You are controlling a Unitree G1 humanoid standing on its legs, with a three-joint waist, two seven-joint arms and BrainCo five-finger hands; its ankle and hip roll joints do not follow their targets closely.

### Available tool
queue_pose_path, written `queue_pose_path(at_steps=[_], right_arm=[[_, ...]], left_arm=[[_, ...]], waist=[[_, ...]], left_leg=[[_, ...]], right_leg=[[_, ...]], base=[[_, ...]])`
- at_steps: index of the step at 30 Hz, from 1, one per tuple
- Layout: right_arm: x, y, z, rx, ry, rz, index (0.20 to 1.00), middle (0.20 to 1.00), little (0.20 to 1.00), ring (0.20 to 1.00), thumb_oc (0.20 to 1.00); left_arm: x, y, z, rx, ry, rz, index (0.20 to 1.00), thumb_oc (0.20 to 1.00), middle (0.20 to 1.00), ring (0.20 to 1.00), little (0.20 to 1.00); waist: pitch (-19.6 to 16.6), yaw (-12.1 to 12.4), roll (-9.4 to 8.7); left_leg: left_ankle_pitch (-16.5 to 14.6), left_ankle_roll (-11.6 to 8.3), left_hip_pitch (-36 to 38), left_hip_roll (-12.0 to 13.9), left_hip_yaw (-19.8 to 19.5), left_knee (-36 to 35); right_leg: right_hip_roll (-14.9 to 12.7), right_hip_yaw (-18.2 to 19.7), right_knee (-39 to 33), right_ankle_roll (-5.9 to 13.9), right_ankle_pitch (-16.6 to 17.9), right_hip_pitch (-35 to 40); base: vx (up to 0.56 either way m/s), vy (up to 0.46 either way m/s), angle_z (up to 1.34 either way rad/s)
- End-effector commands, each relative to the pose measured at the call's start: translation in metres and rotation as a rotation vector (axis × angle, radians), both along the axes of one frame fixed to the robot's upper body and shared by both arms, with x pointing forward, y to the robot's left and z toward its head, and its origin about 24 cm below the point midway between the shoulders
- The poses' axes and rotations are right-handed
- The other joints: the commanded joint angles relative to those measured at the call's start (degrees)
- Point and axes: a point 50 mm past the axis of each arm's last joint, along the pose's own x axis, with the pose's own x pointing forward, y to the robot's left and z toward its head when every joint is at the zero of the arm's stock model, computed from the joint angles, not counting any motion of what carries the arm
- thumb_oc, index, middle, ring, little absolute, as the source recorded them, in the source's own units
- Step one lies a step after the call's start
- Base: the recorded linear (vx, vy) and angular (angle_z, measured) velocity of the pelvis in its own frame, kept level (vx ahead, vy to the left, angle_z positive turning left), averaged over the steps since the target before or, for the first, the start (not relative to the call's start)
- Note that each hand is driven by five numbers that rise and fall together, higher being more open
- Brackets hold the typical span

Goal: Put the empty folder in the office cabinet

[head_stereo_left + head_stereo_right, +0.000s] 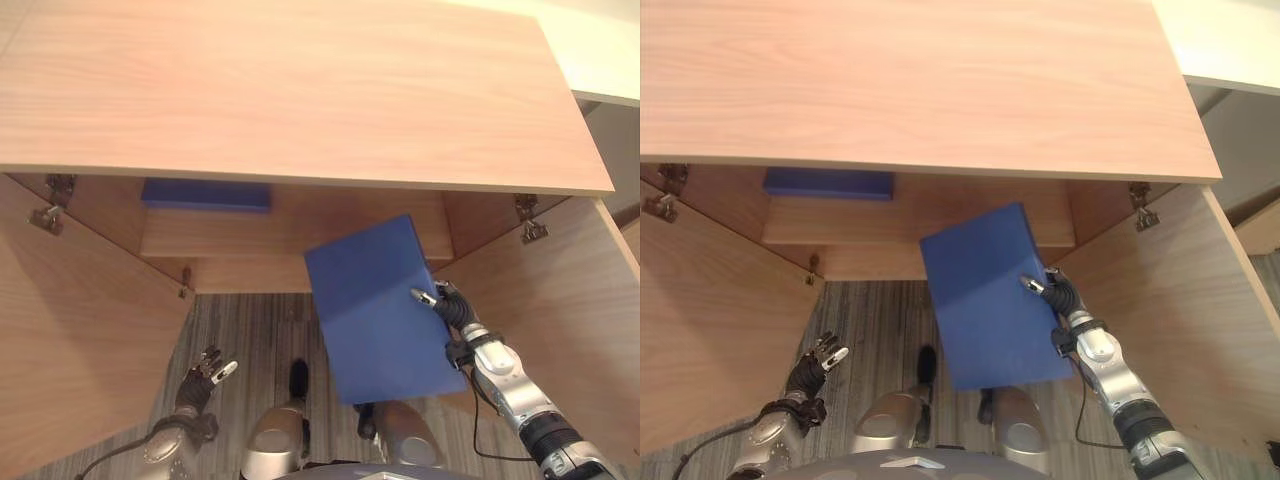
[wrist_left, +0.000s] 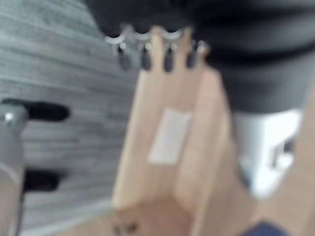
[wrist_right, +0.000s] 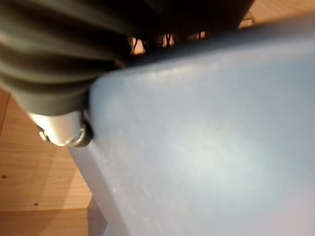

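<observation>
Right hand [image 1: 447,304] pinches the blue folder [image 1: 375,310] at its 3 o'clock edge, thumb on top, holding it tilted in front of the open office cabinet [image 1: 300,90]. Its far corner reaches the shelf [image 1: 230,235] inside. At 10 o'clock, another blue folder [image 1: 205,194] lies there. Left hand [image 1: 200,380] hangs low at 7 o'clock, fingers loose, empty.

The light wooden cabinet [image 1: 300,90] stands open, its two wooden doors [image 1: 80,320] swung out to either side, leaving a wide gap between them. Inside, a flat blue folder [image 1: 205,193] occupies the left part of the wooden shelf [image 1: 290,235]; the right part lies bare. The blue rectangular folder [image 1: 378,310], pinched by the right robot hand [image 1: 440,298], fills the opening's right half.
</observation>
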Motion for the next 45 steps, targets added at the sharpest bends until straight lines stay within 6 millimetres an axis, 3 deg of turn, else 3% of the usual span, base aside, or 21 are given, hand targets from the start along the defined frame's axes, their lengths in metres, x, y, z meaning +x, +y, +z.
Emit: queue_pose_path(at_steps=[1,7,9,14,16,23,26,28,33,38,45], right_arm=[[0.02,-0.015,0.026,0.053,-0.11,-0.041,0.2,0.2,0.2,0.2,0.2],[0.012,-0.018,0.016,0.083,-0.051,-0.079,0.2,0.2,0.2,0.2,0.2],[0.006,-0.034,0.009,0.145,-0.013,-0.2,0.2,0.2,0.2,0.2,0.2],[0.013,-0.041,0.009,0.25,-0.032,-0.433,0.2,0.2,0.2,0.2,0.2],[0.025,-0.043,0.015,0.373,-0.066,-0.685,0.2,0.2,0.2,0.2,0.2],[0.043,-0.027,0.027,0.568,-0.1,-0.958,0.2,0.2,0.2,0.2,0.2],[0.043,-0.024,0.027,0.586,-0.097,-0.973,0.2,0.2,0.2,0.2,0.2],[0.042,-0.011,0.025,0.658,-0.083,-0.987,0.2,0.2,0.2,0.2,0.2],[0.049,0.003,0.042,0.7,-0.154,-0.95,0.2,0.2,0.2,0.2,0.2],[0.059,0.005,0.055,0.801,-0.199,-0.982,0.2,0.2,0.2,0.2,0.2],[0.079,-0.001,0.076,1.042,-0.206,-1.049,0.2,0.2,0.2,0.2,0.2]], left_arm=[[-0.021,0.003,-0.002,0.069,0.041,-0.067,1.0,1.0,1.0,1.0,1.0],[-0.028,-0.005,-0.006,0.086,0.072,-0.075,1.0,1.0,1.0,1.0,1.0],[-0.03,-0.011,-0.007,0.074,0.075,-0.097,1.0,1.0,1.0,1.0,1.0],[-0.021,-0.018,-0.004,0.045,0.059,-0.121,1.0,1.0,1.0,1.0,1.0],[-0.008,-0.032,-0.002,0.012,0.022,-0.152,1.0,1.0,1.0,1.0,1.0],[0.012,-0.064,0.002,-0.037,-0.044,-0.153,1.0,1.0,1.0,1.0,1.0],[0.012,-0.067,0.002,-0.038,-0.043,-0.153,1.0,1.0,1.0,1.0,1.0],[0.009,-0.077,0.001,-0.04,-0.046,-0.152,1.0,1.0,1.0,1.0,1.0],[0.017,-0.085,0.006,-0.036,-0.085,-0.143,1.0,1.0,1.0,1.0,1.0],[0.023,-0.088,0.01,-0.025,-0.098,-0.131,1.0,1.0,1.0,1.0,1.0],[0.034,-0.09,0.016,-0.042,-0.119,-0.114,1.0,1.0,1.0,1.0,1.0]], waist=[[-3.99,0.51,-0.55],[-4.46,-0.61,-1.29],[-5.11,-1.5,-1.17],[-4.01,-1.95,-0.27],[-1.8,-2.49,1.09],[1.72,-3.71,3.75],[1.99,-3.87,3.97],[3.38,-4.69,4.88],[6.29,-5.91,5.81],[7.18,-6.38,5.74],[7.18,-5.58,5.84]], left_leg=[[-10.97,-1.73,1.76,-1.5,2.69,5.08],[-13.67,-0.82,3.66,-2.88,1.51,8.09],[-14.55,-0.61,3.78,-3.48,0.42,9.07],[-14.71,-0.72,1.9,-3.12,1.04,10.22],[-14.13,-0.7,-0.87,-2.86,1.48,10.4],[-11.97,-1.48,-5.13,-2.87,1.56,8.38],[-11.89,-1.54,-5.47,-2.93,1.57,8.44],[-12.65,-1.4,-6.96,-3.47,2.24,10.17],[-16.49,-0.62,-11.17,-4.67,3.64,17.54],[-19.53,0.43,-17.85,-5.62,3.94,25.06],[-19.93,1.02,-23.05,-5.87,3.96,26.57]], right_leg=[[-1.77,1.51,0.15,2.51,6.85,-0.25],[-1.34,2.17,-0.51,2.18,7.37,-1.19],[-0.86,4.04,-0.71,1.11,6.8,-0.26],[-0.5,4.47,1.18,-0.04,5.51,-1.23],[0.31,5.3,2.98,-1.34,4.31,-3.69],[1.61,6.7,3.64,-3.36,3.84,-8.19],[1.59,6.75,3.83,-3.45,3.84,-8.62],[0.94,6.65,5.57,-3.53,3.85,-11.12],[-0.26,6.49,10.07,-3.85,3.84,-16.6],[-0.38,7.72,13.33,-3.94,4.05,-22.47],[0.15,8.28,12.65,-3.84,5.85,-27.46]], base=[[0.36,-0.036,0.27],[0.25,-0.033,0.31],[0.42,-0.099,0.55],[0.15,-0.072,0.48],[-0.04,-0.03,-0.19],[-0.09,0.006,-0.22],[-0.06,0.022,-0.1],[-0.11,0.081,-0.07],[-0.11,0.063,-0.09],[-0.07,0.016,0.06],[-0.01,-0.014,0.02]])
